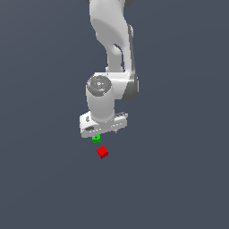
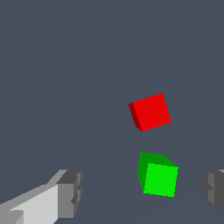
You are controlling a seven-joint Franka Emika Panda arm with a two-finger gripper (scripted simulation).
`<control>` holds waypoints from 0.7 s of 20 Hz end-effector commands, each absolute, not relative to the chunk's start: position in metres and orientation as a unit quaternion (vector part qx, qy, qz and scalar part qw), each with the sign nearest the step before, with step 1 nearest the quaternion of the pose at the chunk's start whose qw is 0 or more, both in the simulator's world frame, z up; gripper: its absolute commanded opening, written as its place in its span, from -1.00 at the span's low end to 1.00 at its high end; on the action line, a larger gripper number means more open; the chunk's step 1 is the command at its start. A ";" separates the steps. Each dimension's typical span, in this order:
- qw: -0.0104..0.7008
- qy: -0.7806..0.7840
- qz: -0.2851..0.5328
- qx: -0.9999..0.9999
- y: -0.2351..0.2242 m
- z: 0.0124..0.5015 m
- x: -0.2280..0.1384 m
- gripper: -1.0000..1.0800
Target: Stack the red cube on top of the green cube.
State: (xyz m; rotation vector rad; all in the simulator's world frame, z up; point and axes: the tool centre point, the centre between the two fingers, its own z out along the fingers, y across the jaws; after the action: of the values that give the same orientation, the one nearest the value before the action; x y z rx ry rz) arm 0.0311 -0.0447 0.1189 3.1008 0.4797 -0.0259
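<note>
Hand [image 2: 140, 192] fingers spread wide apart, gripping nothing, left finger [image 2: 65, 192] and right one at the wrist view's edges. Green cube [image 2: 158, 174] sits on the tabletop [image 1: 44, 179] between the fingers, nearer the right one. Red cube [image 2: 150, 111] lies just beyond it, apart, not stacked. Exterior view: green cube [image 1: 96, 138] partly hidden under the hand [image 1: 103, 129], red cube [image 1: 102, 152] just beside it.

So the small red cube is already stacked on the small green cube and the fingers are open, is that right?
Not quite. The small red cube lies beside the small green cube, apart from it, not stacked; the wrist view shows this. The fingers are open, as you said.
</note>
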 end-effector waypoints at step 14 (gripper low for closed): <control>0.000 0.295 -0.001 0.955 -0.062 0.074 0.078 0.92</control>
State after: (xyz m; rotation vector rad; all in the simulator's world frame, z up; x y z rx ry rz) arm 0.0748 -0.0613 0.0764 3.0104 0.8983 -0.0043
